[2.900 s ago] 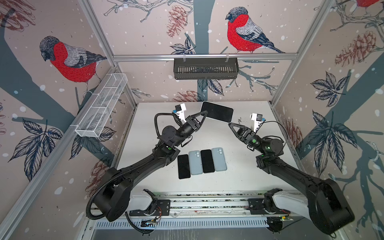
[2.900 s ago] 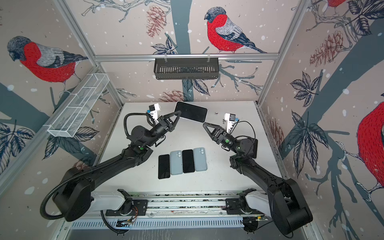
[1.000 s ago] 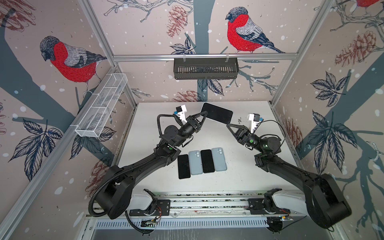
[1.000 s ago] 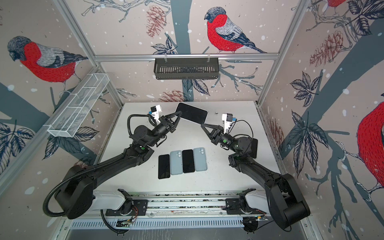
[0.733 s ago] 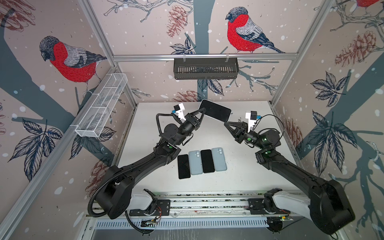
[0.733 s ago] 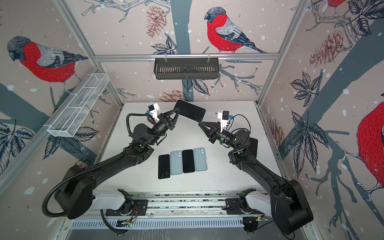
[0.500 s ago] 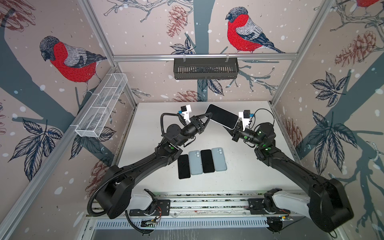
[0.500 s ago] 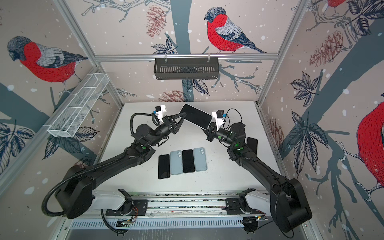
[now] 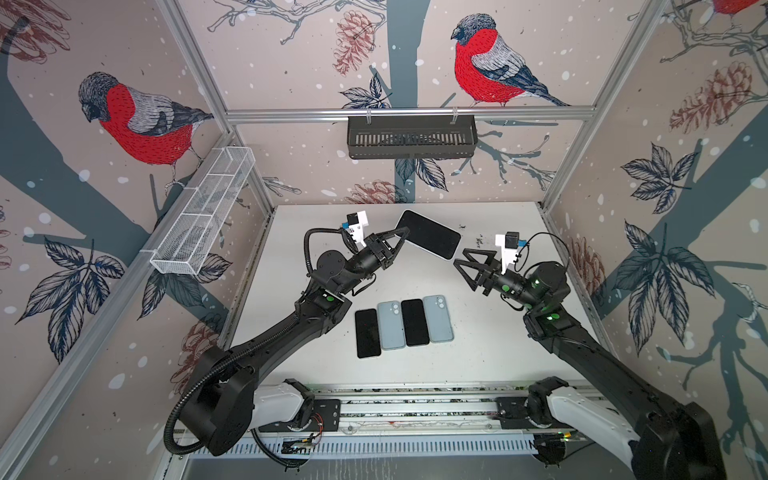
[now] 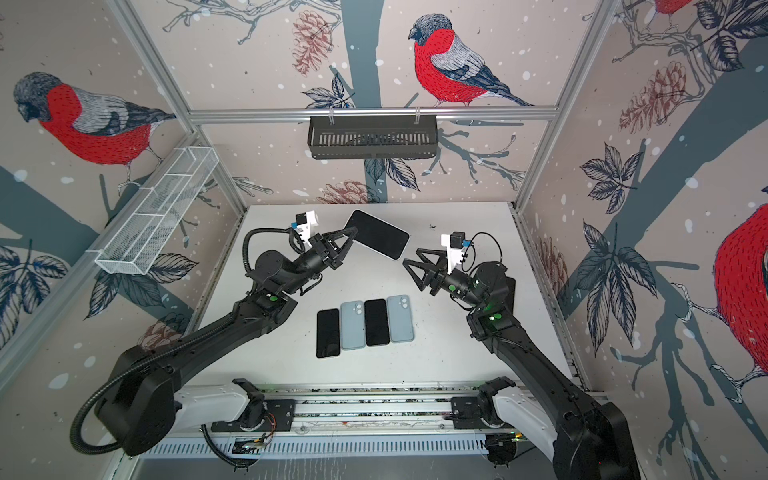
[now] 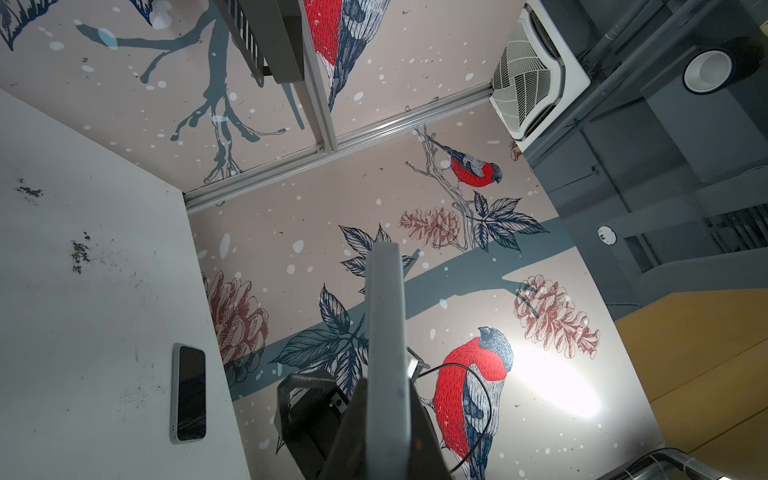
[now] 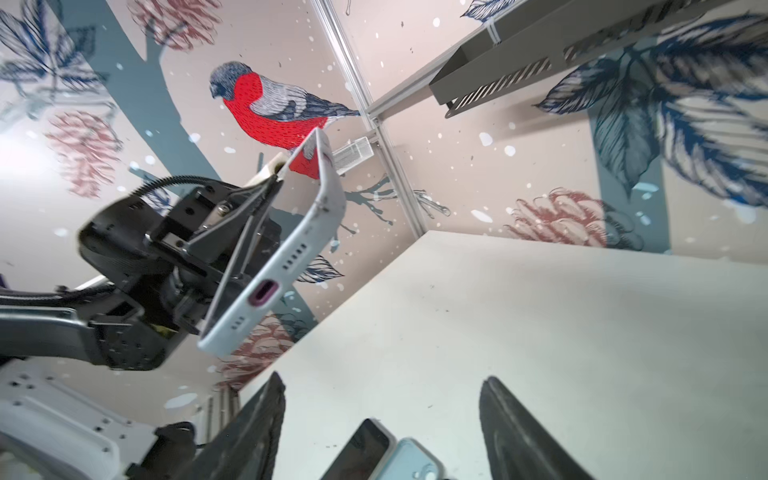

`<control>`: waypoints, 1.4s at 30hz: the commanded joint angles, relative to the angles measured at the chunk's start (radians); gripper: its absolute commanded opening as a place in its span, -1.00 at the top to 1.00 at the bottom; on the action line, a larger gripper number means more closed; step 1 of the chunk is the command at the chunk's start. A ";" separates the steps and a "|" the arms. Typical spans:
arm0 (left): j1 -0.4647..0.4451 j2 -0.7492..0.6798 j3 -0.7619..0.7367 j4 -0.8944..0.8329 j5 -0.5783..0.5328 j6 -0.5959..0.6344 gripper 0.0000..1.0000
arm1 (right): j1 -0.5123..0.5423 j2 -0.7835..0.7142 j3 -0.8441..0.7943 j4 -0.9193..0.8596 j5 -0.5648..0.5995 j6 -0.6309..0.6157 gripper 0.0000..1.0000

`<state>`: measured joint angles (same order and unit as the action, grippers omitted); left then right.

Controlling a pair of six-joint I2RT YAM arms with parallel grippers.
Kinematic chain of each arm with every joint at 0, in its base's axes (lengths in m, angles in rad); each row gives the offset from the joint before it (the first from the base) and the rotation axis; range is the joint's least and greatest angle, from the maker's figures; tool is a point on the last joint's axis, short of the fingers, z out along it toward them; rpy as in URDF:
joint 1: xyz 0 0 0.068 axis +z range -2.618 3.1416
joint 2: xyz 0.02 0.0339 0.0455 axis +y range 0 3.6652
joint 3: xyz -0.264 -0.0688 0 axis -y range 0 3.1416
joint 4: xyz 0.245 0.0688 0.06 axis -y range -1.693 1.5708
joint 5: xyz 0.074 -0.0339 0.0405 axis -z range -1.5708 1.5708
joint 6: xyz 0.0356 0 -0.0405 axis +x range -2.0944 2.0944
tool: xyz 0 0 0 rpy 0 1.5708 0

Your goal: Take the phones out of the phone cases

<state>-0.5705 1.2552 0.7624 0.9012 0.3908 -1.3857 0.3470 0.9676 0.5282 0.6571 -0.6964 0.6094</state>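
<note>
The left gripper (image 9: 397, 239) is clamped on one end of a black-screened phone (image 9: 430, 235), holding it tilted in the air above the far middle of the white table (image 9: 291, 257); the right wrist view shows it seated in its pale case (image 12: 291, 253). The right gripper (image 9: 460, 256) stands wide open just beside the phone's other end, not touching it. Nearer the front, four phones (image 9: 390, 324) lie in a row, dark screens alternating with pale blue backs.

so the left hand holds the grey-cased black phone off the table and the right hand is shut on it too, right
No: the right hand is open, apart from the grey-cased black phone, as the right wrist view shows. The left hand holds it off the white table.
</note>
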 commanded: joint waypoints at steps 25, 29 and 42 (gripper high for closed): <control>0.000 -0.032 -0.054 0.150 -0.012 0.002 1.00 | 0.145 0.139 -0.003 0.456 -0.074 0.448 0.00; 0.001 -0.037 -0.051 0.139 -0.015 0.010 1.00 | 0.147 0.140 -0.014 0.464 -0.071 0.451 0.14; 0.002 -0.041 -0.047 0.116 -0.010 0.026 1.00 | 0.150 0.175 0.001 0.461 -0.089 0.438 0.98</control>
<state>-0.5705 1.2228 0.7063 0.9539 0.3706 -1.3533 0.4957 1.1370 0.5217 1.0878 -0.7723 1.0775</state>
